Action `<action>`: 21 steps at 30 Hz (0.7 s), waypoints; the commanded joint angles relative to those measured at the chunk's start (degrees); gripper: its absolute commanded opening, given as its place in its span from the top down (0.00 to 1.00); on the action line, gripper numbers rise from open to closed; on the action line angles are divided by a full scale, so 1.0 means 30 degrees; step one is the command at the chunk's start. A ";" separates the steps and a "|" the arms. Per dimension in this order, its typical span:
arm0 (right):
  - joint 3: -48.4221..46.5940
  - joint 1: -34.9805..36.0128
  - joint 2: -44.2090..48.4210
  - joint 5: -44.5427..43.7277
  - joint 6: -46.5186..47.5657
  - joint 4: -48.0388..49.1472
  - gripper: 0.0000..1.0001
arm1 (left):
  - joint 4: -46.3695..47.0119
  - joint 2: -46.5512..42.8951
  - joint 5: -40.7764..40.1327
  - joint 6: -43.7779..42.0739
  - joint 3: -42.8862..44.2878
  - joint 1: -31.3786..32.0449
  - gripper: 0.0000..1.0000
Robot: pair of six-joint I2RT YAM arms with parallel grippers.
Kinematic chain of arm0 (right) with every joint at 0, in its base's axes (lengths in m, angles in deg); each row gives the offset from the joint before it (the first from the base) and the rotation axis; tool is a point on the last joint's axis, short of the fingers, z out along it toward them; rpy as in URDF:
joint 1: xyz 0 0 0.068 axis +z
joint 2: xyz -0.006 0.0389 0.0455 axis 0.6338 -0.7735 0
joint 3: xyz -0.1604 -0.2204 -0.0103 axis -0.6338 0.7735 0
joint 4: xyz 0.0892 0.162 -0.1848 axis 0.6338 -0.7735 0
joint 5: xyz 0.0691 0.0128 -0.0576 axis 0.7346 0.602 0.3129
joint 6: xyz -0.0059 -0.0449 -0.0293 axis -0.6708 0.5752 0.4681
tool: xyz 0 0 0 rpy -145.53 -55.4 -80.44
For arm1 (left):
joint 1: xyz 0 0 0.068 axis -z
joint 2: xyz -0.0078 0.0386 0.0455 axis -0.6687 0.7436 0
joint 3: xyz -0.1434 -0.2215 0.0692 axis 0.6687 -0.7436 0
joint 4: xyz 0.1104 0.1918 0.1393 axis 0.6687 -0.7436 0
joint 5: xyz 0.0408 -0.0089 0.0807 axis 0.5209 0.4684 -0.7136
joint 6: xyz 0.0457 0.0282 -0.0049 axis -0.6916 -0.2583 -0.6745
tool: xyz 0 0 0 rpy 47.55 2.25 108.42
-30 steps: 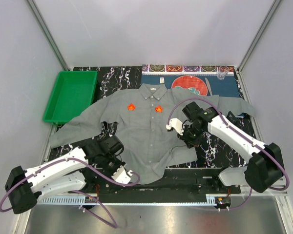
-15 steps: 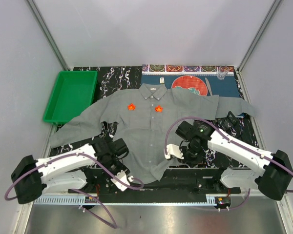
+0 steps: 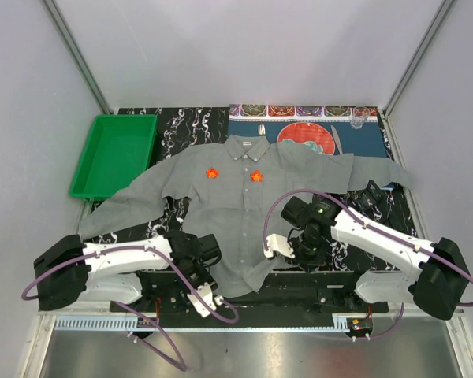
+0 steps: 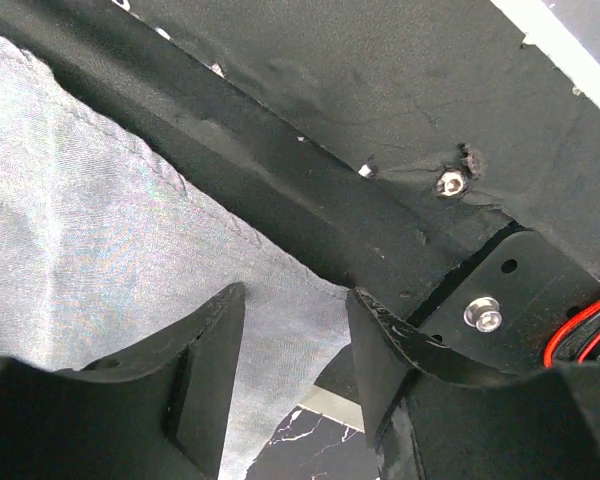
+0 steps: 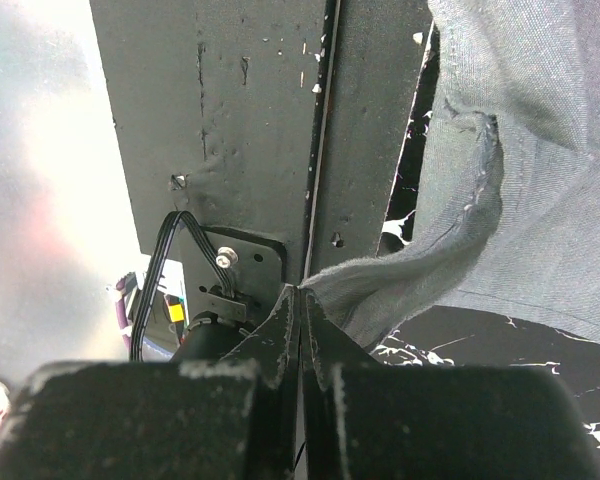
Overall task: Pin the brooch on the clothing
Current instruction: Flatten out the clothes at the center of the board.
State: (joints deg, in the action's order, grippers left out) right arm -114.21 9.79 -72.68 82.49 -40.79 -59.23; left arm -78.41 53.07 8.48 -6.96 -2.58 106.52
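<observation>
Grey shirt lies spread flat mid-table, collar away from the arms. Right gripper pinches the shirt's near hem, jaws pressed together on the fabric — left gripper hangs spread over that hem, holding nothing. Two red brooches sit on the chest.

Top camera looks down over everything; 2 wrist cameras peer closely at the shirt hem.

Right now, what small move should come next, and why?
Probably open the right gripper and let the shirt hem drop: both red brooches already sit on the chest, the left gripper is open, and only the right pinches fabric.
</observation>
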 commanded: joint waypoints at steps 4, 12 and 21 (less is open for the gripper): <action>-0.0189 0.0178 0.0311 0.0072 -0.0035 -0.0062 1.00 | 0.0612 0.2173 -0.0436 -0.0312 0.0689 0.0659 0.70; -0.0276 0.0178 0.0370 0.0012 -0.0036 -0.0353 1.00 | 0.0323 -0.0012 0.0147 -0.0020 0.0746 0.0660 1.00; 0.0425 0.1432 0.1248 0.0102 0.1809 -0.1526 1.00 | -0.5216 -0.6839 0.1643 -0.0838 0.1600 0.0631 1.00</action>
State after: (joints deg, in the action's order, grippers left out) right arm -113.95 10.58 -70.89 82.47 -38.93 -61.18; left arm -86.60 39.26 9.68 -6.79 0.89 108.09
